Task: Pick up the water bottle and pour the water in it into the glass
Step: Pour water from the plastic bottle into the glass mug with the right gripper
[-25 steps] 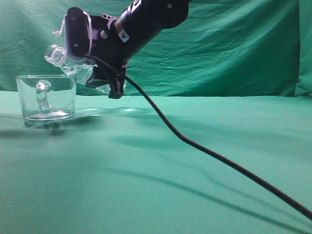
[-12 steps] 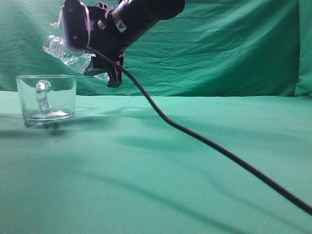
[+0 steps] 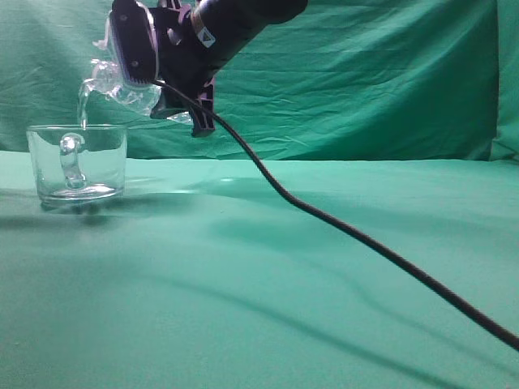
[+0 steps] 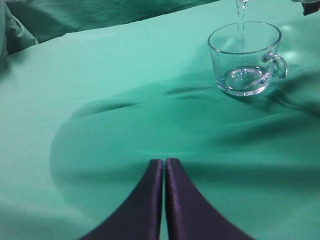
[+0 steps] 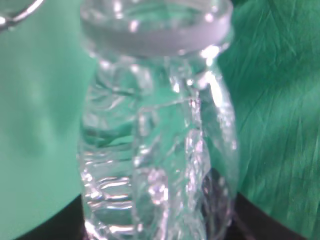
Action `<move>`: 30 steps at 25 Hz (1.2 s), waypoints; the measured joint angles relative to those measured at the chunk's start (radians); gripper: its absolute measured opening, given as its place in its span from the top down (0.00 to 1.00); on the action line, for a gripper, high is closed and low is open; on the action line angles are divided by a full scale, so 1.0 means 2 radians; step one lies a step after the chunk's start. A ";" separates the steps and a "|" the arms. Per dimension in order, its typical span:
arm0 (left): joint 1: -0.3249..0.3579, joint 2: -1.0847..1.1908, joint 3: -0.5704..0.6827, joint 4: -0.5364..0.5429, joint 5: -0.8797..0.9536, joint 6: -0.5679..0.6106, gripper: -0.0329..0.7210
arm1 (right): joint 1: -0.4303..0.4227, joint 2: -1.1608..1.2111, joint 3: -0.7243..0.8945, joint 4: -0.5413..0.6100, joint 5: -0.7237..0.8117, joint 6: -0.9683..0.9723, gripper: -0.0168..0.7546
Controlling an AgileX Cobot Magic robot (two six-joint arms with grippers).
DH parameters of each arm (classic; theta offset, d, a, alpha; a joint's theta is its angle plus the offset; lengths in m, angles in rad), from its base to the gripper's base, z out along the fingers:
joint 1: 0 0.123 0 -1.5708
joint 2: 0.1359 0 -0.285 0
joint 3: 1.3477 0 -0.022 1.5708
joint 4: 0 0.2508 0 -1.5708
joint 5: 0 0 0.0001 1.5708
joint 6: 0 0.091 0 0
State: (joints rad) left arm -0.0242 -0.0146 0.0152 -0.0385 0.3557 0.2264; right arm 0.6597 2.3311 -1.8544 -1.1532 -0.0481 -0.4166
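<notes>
Green cloth covers the table [image 3: 324,284], where my right pincer [image 3: 154,81] clamps the tall clear ribbed plastic water bottle [image 5: 155,150], tipped so water [image 3: 82,109] falls into the short clear handled glass [image 3: 77,162], while my left pincer [image 4: 164,170] rests closed and empty nearby.

Above the glass [image 3: 77,162], the tilted water bottle [image 3: 122,87] and right gripper [image 3: 154,73] block access from overhead. A black cable [image 3: 340,231] crosses the green cloth [image 3: 243,324] to the right; the near left side lies open.
</notes>
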 joint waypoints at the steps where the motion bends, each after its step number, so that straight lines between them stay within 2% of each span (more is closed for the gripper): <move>1: 0.000 0.000 0.000 0.000 0.000 0.000 0.96 | 0.000 0.000 0.000 -0.003 0.003 0.000 0.50; 22: 0.000 0.000 0.000 0.000 0.000 0.000 0.96 | -0.003 0.000 0.000 -0.033 0.016 -0.002 0.50; 30: 0.000 0.000 0.000 0.000 0.000 0.000 0.96 | -0.003 0.000 0.000 -0.034 0.017 0.050 0.50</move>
State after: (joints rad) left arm -0.0242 -0.0146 0.0152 -0.0385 0.3557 0.2264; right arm 0.6534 2.3311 -1.8544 -1.2215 -0.0137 -0.3172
